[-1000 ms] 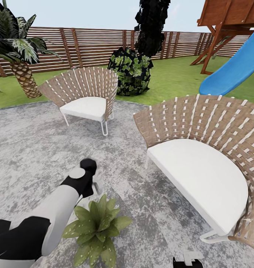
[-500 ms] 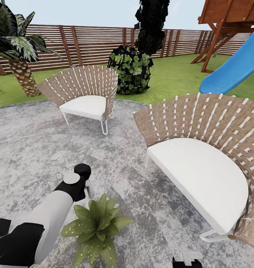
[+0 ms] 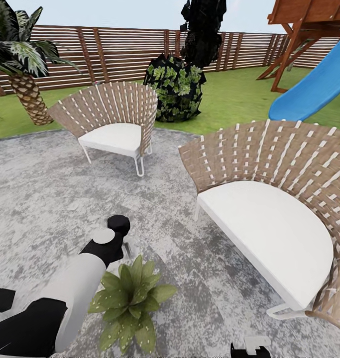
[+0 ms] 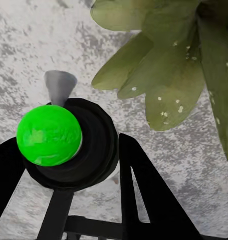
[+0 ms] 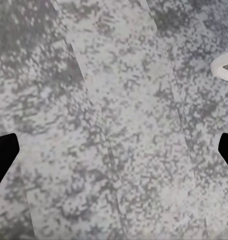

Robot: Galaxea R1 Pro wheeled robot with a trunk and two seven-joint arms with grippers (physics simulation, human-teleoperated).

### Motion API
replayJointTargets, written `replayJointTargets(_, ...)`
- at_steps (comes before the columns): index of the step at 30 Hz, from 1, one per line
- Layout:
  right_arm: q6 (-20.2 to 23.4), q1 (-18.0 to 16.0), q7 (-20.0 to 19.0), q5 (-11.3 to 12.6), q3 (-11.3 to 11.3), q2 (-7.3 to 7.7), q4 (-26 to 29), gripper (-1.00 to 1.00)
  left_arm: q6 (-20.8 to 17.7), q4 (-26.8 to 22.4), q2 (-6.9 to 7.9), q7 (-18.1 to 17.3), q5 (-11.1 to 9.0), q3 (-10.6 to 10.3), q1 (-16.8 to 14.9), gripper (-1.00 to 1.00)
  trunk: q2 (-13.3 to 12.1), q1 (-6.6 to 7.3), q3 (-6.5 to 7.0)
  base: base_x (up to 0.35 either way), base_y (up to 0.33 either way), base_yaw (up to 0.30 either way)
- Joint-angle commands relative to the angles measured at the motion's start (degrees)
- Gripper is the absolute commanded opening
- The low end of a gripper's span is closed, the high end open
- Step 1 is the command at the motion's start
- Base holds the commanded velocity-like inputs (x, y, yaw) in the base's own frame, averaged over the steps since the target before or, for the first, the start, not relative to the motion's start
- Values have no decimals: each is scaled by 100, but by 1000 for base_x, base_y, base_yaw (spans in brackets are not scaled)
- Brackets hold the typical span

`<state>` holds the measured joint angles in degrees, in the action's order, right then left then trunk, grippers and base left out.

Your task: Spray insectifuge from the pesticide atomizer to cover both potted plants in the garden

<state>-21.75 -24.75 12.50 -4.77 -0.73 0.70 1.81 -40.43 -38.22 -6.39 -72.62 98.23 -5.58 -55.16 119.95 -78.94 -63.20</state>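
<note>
On the round grey stone patio (image 3: 40, 189) sits one potted plant (image 3: 130, 301), low, with green pointed leaves that have little white spots. Just behind it hangs the left gripper (image 3: 121, 244), at the end of the white and black left arm (image 3: 55, 303). From the left wrist camera, the black fingers (image 4: 144, 190) pinch the pesticide atomizer (image 4: 68, 145) from both sides. Its round top has a bright green dot, and its little grey nozzle sticks out over the stone. The plant's leaves (image 4: 169, 75) are just beside it. From the right wrist camera, the right gripper's fingers (image 5: 3, 155) are spread wide over bare grey stone. Two woven chairs with white cushions, one near (image 3: 269, 199) and one far (image 3: 112, 124), stand on the patio. Behind them are grass, a brown fence (image 3: 125, 49) and a blue slide (image 3: 309, 89).
</note>
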Motion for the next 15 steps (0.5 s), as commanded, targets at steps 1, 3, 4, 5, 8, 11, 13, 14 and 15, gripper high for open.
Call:
replayJointTargets(1,-5,-3,39,-51,-6,0,-5,100,-47,-7,-113,-41,31,-17,-3,-100,2,1,-14,0,0,0)
replayJointTargets(3,-5,-3,39,-51,-6,0,-5,100,-47,-14,-221,-42,30,-26,-6,-100,2,1,-32,0,0,0)
replayJointTargets(4,-5,-3,37,-51,-6,0,-5,100,-43,-16,-240,-42,30,-28,-10,-100,2,1,-41,0,0,0)
replayJointTargets(5,-5,-3,38,-51,-6,0,-5,100,-35,-17,-250,-42,29,-29,-11,-100,2,1,-50,0,0,0)
replayJointTargets(8,-5,-3,37,-51,-6,0,-5,100,11,-18,-220,-47,44,-27,-5,-100,2,1,-77,0,0,0)
replayJointTargets(11,-5,-3,40,-51,-6,0,-5,100,28,-12,-192,-57,57,-49,-2,-100,2,1,-105,0,0,0)
replayJointTargets(13,-5,-3,39,-51,-6,0,-5,100,38,18,-161,-58,60,-40,5,-100,2,1,-123,0,0,0)
replayJointTargets(14,-5,-3,38,-51,-6,0,-5,100,40,27,-130,-62,57,-37,7,-100,2,1,-132,0,0,0)
replayJointTargets(15,-5,-3,36,-51,-6,0,-5,100,45,33,-78,-72,52,-35,9,-100,2,1,-141,0,0,0)
